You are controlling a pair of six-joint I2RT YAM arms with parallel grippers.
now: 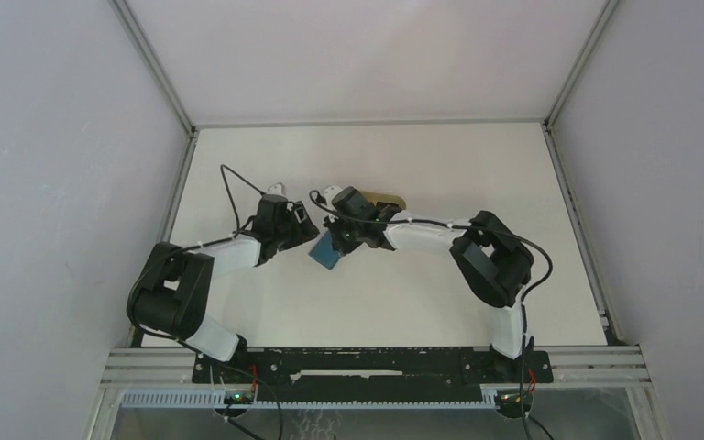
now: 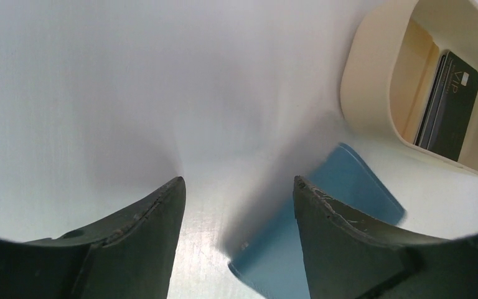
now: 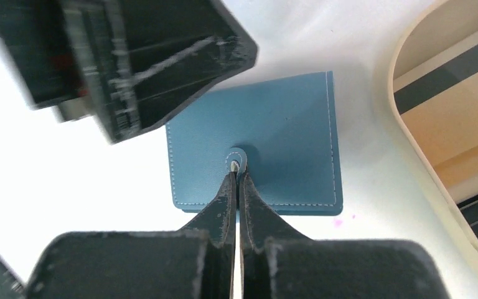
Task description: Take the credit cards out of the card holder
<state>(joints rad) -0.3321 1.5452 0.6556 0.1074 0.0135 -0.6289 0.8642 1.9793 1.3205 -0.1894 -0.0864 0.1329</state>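
Pinching the small snap tab of the card holder (image 3: 286, 131) between fully closed fingers, the right gripper (image 3: 236, 171) grips the teal-blue wallet near the middle of the white table (image 1: 422, 302), just beside the beige oval tray (image 2: 367, 81). The right wrist view shows the holder folded shut with its stitched outer face up. Its long axis runs across that view and its rounded tab end sits at mid-face between the fingertips. Its far corner points toward the tray. From overhead the holder appears as a small blue diamond, set diagonally to the table edges between the two wrists. It is raised slightly off the surface. The left gripper (image 2: 239, 187) is beside it with its jaws spread wide and the holder's edge showing between them. One dark finger overlaps the holder's edge in the left wrist view, but contact cannot be judged. Several credit cards (image 2: 451, 106) are stacked inside the tray, leaning against its wall, the front one dark and lettered VIP. The right wrist view shows tan card faces with a dark stripe inside the tray.
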